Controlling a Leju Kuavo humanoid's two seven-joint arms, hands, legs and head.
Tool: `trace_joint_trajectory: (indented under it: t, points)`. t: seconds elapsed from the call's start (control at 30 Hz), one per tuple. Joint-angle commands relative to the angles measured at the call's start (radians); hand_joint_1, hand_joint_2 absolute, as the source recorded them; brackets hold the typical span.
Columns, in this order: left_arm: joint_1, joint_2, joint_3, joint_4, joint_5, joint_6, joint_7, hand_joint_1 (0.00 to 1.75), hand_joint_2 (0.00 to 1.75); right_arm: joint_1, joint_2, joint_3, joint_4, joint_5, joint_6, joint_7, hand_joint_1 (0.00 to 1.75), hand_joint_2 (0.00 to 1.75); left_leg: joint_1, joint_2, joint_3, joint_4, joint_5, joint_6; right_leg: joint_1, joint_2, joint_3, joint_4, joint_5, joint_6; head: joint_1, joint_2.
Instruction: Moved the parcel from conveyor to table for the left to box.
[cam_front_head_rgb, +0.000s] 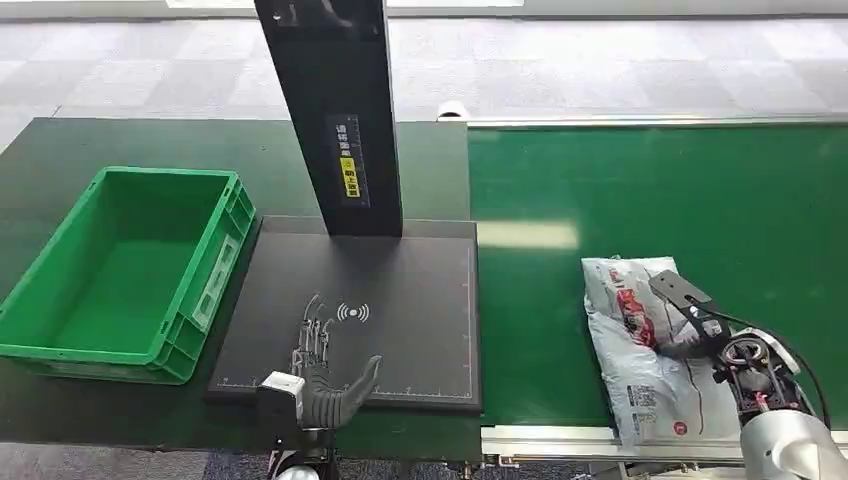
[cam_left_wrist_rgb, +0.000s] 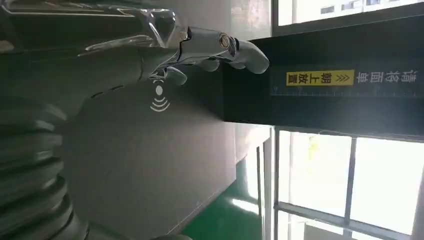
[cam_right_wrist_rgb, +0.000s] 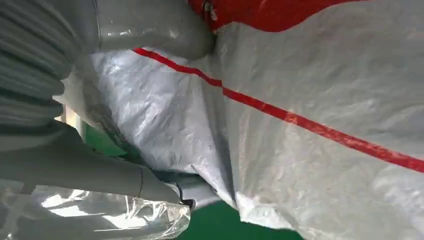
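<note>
Parcel (cam_front_head_rgb: 645, 350): white crinkled plastic mailer bag with red print, lying flat on green conveyor belt (cam_front_head_rgb: 660, 200), near belt's front edge, well apart from black scanning pad (cam_front_head_rgb: 400, 300) on dark green table (cam_front_head_rgb: 60, 150). Not yet moved across.

Right hand (cam_front_head_rgb: 700, 335) down on parcel's right side. Right wrist view close in: grey thumb (cam_right_wrist_rgb: 150, 25) lying on top of plastic film, another grey finger (cam_right_wrist_rgb: 100, 175) under a lifted fold, film bunched between. Judged a pinch on the bag's edge, lift not begun. Firmness of hold cannot be told.

Left hand (cam_front_head_rgb: 325, 375) spread flat, holding nothing, hovering over or resting on near edge of black pad, beside white wireless symbol (cam_front_head_rgb: 352, 313). Contact with pad cannot be told.

Step in hand, by judgement: secure grasp, then carry leftward. Advisable to gather enough film, since a thin pinch on slick plastic likely slips. Lift clear of belt's silver frame (cam_front_head_rgb: 540, 437) before crossing. Set down on pad within left hand's reach, clear of tall black upright post (cam_front_head_rgb: 335, 120) with yellow label.

Containers: green plastic crate (cam_front_head_rgb: 215, 270) with ribbed walls, on table just left of pad, upright, open-topped. Nothing seen inside.
</note>
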Motion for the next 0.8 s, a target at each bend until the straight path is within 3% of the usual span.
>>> trace_joint_trajectory:
  t: [0.03, 0.13, 0.3, 0.37, 0.47, 0.5, 0.6, 0.7, 0.8]
  points:
    - [0.067, 0.000, -0.028, -0.044, -0.016, 0.052, 0.017, 0.00, 1.75, -0.002, 0.104, -0.128, -0.019, -0.086, -0.255, -0.150, 1.75, 1.75, 0.000, 0.003, 0.001, -0.001, 0.000, 0.000, 0.001, 0.001, 0.001, -0.001, 0.001, -0.001, 0.000, 0.000]
    - [0.070, 0.002, -0.028, -0.052, -0.021, 0.054, 0.022, 0.00, 1.75, -0.010, 0.107, -0.124, -0.029, -0.086, -0.254, -0.145, 1.75, 1.75, -0.001, 0.006, -0.001, -0.001, 0.000, 0.000, 0.000, 0.004, -0.001, 0.000, 0.001, -0.001, 0.000, 0.000]
    - [0.057, -0.007, -0.031, -0.026, -0.021, 0.061, 0.023, 0.00, 1.75, 0.043, 0.118, -0.173, -0.163, -0.170, -0.358, -0.295, 1.75, 1.75, 0.000, 0.001, -0.002, -0.001, 0.000, 0.000, 0.000, -0.001, -0.002, -0.002, 0.000, -0.002, 0.000, 0.000]
    - [0.054, -0.009, -0.032, -0.018, -0.020, 0.061, 0.020, 0.00, 1.75, 0.093, 0.141, -0.180, -0.302, -0.224, -0.401, -0.364, 1.75, 1.75, -0.001, -0.001, -0.005, -0.001, 0.001, 0.000, 0.000, -0.002, -0.004, 0.000, 0.000, -0.001, 0.000, 0.000]
    - [0.054, -0.016, -0.031, -0.012, -0.015, 0.069, 0.003, 0.00, 1.75, 0.281, 0.211, -0.194, -0.732, -0.390, -0.437, -0.449, 1.75, 1.75, 0.000, 0.000, -0.006, -0.001, 0.000, 0.000, 0.000, -0.002, -0.004, -0.001, 0.000, -0.002, 0.000, 0.000]
    - [0.040, 0.011, -0.044, 0.004, -0.008, 0.078, 0.002, 0.00, 1.75, 0.385, 0.250, -0.184, -0.941, -0.453, -0.463, -0.468, 1.75, 1.75, 0.000, -0.003, -0.008, -0.001, 0.001, 0.000, 0.000, -0.004, -0.006, 0.000, 0.000, -0.001, 0.000, 0.000]
    - [0.043, 0.024, -0.024, -0.008, -0.003, 0.074, 0.002, 0.00, 1.75, 0.633, 0.320, -0.141, -1.342, -0.514, -0.576, -0.507, 1.75, 1.75, 0.001, -0.007, -0.008, -0.002, 0.001, -0.001, 0.001, -0.008, -0.006, -0.001, -0.002, -0.002, 0.000, 0.000]
    - [0.057, -0.006, 0.037, 0.014, 0.018, 0.119, 0.002, 0.00, 1.75, 0.755, 0.338, -0.108, -1.494, -0.492, -0.610, -0.498, 1.75, 1.75, 0.001, -0.015, -0.008, -0.002, -0.001, -0.001, 0.001, -0.016, -0.004, 0.000, -0.008, -0.002, 0.000, 0.000]
    - [0.065, -0.014, 0.057, 0.002, -0.003, 0.119, 0.002, 0.00, 1.75, 0.767, 0.346, -0.106, -1.511, -0.486, -0.611, -0.500, 1.75, 1.75, 0.001, -0.015, -0.011, -0.001, -0.002, -0.001, 0.002, -0.015, -0.006, 0.000, -0.008, -0.003, 0.000, 0.000]
